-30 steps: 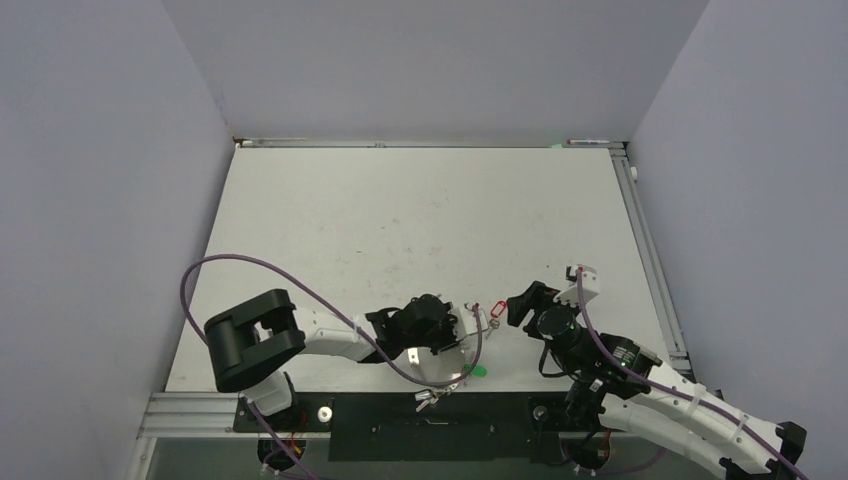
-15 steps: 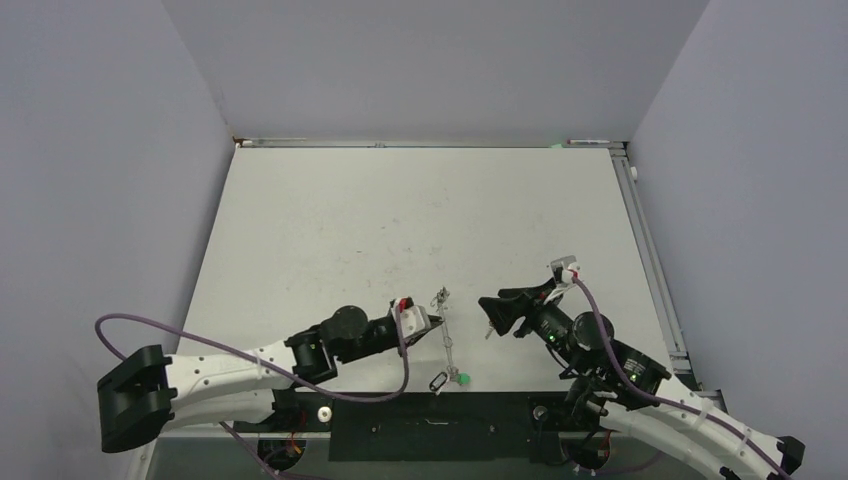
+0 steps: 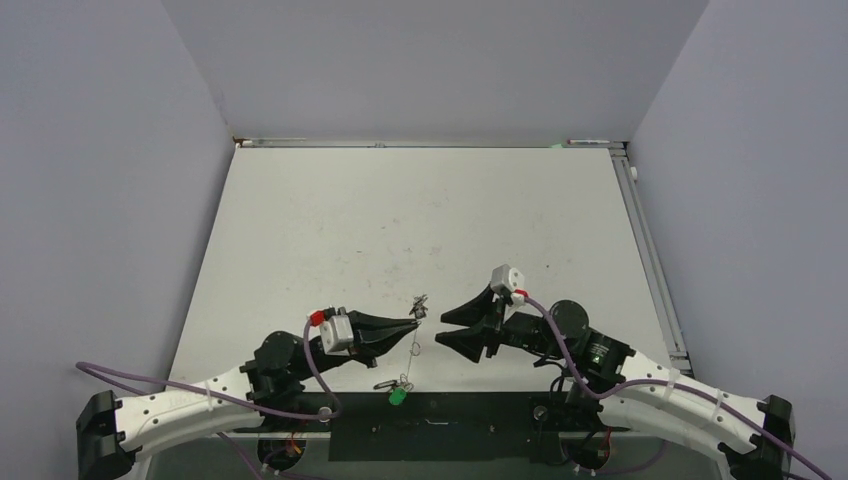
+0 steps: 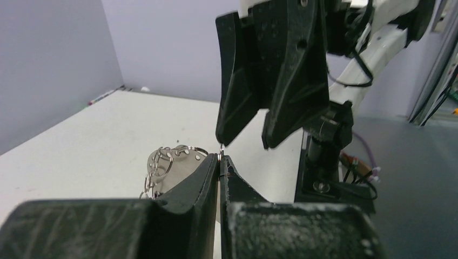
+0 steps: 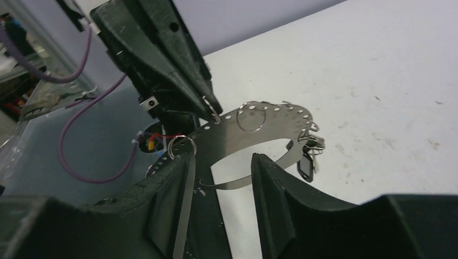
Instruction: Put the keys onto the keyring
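Note:
My left gripper (image 3: 415,322) is shut on a small ring of the keyring (image 3: 420,302) and holds it up off the table. In the left wrist view the jaws (image 4: 220,157) pinch that ring, and the perforated silvery band (image 4: 174,162) curves off to the left. A key's green tag (image 3: 397,396) hangs at the keyring's low end. My right gripper (image 3: 440,328) is open and faces the left gripper's tip. In the right wrist view the band (image 5: 259,129) loops just beyond my open fingers (image 5: 221,162), and a thin strip lies along the left finger (image 5: 167,199). The red tag is hidden.
A small dark fob (image 5: 306,164) hangs with several small rings on the band's right end. The table's front edge and the black base rail (image 3: 430,430) lie just below both grippers. Grey walls stand left, right and behind.
The left gripper has drawn back left and nearer with the keyring, so the green tag has shifted left. The right gripper has turned and moved left to face the left gripper's tip.

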### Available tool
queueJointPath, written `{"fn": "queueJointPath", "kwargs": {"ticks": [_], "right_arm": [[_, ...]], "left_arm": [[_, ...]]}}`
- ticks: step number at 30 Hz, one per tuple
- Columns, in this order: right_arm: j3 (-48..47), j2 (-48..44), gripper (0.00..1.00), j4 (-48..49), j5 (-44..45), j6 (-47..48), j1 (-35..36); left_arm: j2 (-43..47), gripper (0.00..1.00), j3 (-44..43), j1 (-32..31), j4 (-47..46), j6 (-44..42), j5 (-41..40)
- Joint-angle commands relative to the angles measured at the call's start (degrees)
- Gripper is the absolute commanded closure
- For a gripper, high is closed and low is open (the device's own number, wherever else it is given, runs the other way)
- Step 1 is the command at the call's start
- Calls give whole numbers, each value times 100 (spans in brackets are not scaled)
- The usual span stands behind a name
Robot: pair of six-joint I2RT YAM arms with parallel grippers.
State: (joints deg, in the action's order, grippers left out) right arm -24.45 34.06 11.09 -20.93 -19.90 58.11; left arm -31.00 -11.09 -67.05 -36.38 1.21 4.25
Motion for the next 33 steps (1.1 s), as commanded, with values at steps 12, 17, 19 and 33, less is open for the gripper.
{"fn": "queueJointPath", "kwargs": {"ticks": [12, 17, 19, 33], "right_arm": [[-731, 852, 57, 1080, -130, 999, 1150], [-734, 694, 59, 1029, -74, 1110, 1148], [-765, 743, 61, 1034, -137, 1103, 1146], [-834, 847, 69, 1247, -286, 1075, 1237]], "left_arm": [[520, 100, 353, -28, -1777, 1112, 539], [409, 100, 490, -28, -2324, 1390, 639], [352, 100, 504, -28, -2409, 1416, 638], [-166, 100, 524, -30, -2951, 1560, 699]]}}
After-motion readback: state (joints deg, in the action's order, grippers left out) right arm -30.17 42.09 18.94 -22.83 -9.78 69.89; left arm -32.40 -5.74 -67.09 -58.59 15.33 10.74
